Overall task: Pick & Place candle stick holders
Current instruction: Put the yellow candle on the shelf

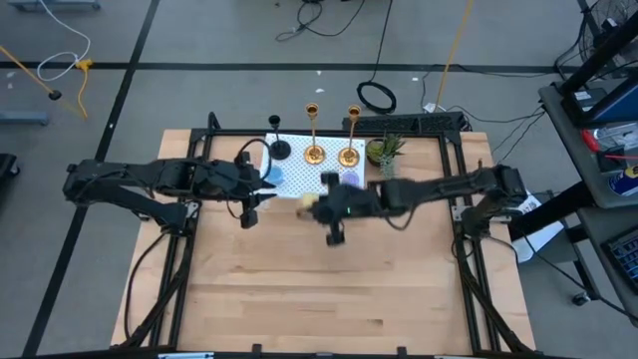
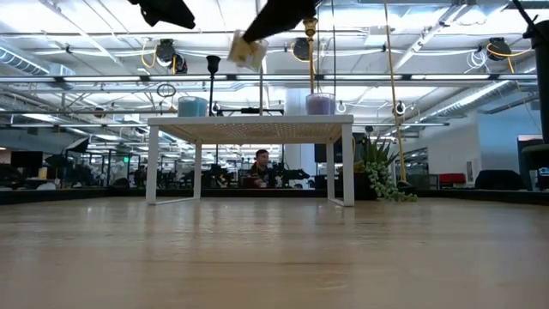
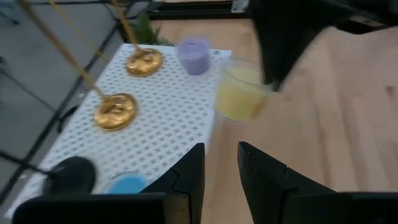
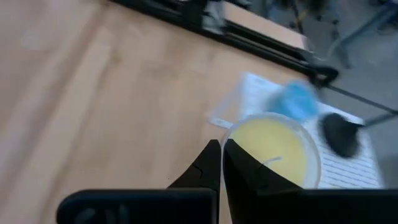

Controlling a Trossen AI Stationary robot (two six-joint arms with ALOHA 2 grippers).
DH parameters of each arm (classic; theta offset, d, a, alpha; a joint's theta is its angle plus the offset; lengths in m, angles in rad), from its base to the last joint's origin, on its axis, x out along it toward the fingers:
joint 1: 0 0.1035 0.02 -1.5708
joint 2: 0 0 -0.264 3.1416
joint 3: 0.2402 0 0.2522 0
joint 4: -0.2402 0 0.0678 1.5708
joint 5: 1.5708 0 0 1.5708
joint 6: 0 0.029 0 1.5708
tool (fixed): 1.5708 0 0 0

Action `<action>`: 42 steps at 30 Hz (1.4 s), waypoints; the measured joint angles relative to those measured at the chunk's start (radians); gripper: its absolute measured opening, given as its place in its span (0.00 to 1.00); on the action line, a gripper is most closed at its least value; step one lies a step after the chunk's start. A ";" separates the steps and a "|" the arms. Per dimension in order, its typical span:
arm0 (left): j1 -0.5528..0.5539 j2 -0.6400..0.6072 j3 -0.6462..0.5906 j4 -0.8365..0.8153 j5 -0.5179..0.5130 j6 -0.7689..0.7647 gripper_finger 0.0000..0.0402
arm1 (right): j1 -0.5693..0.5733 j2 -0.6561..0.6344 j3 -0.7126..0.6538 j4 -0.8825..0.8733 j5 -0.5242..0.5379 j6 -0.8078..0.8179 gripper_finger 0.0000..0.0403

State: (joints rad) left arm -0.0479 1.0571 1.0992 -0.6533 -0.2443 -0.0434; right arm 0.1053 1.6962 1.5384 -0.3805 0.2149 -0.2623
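Observation:
Three candle stick holders stand by their round bases on a white perforated stand at the table's far middle: a black one and two gold ones. In the left wrist view their bases show as black and gold. My right gripper is shut on a glass jar of yellow candle wax, in front of the stand and above the table. My left gripper is open and empty by the stand's near left corner. My right gripper pinches the jar's glass rim on the side nearest the wrist, one finger over the jar's mouth and one outside the wall. In the low view the jar hangs tilted below the fingers, lifted clear of the table and the stand.
A blue candle and a purple candle stand on the stand's near edge. A small potted plant is at the stand's right. Bare wood table lies nearer. A person sits in the room beyond.

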 joint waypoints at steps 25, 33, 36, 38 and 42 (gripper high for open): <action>0.002 -0.082 0.000 -0.102 -0.124 0.035 0.25 | -0.249 0.064 0.000 -0.059 -0.193 -0.017 0.01; 0.002 -0.082 0.000 -0.103 -0.124 0.035 0.25 | -0.250 0.062 0.000 -0.057 -0.191 -0.038 0.01; 0.002 -0.082 0.000 -0.103 -0.124 0.035 0.25 | -0.250 0.061 0.000 -0.066 -0.192 -0.045 0.01; 0.002 -0.082 0.000 -0.102 -0.124 0.035 0.25 | -0.250 0.059 0.000 -0.076 -0.191 -0.046 0.01; 0.002 -0.082 0.000 -0.102 -0.124 0.035 0.25 | -0.250 0.061 -0.008 -0.048 -0.193 -0.046 0.01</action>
State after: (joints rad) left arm -0.0463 0.9756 1.0992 -0.7555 -0.3687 -0.0085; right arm -0.1444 1.7569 1.5303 -0.4289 0.0219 -0.3084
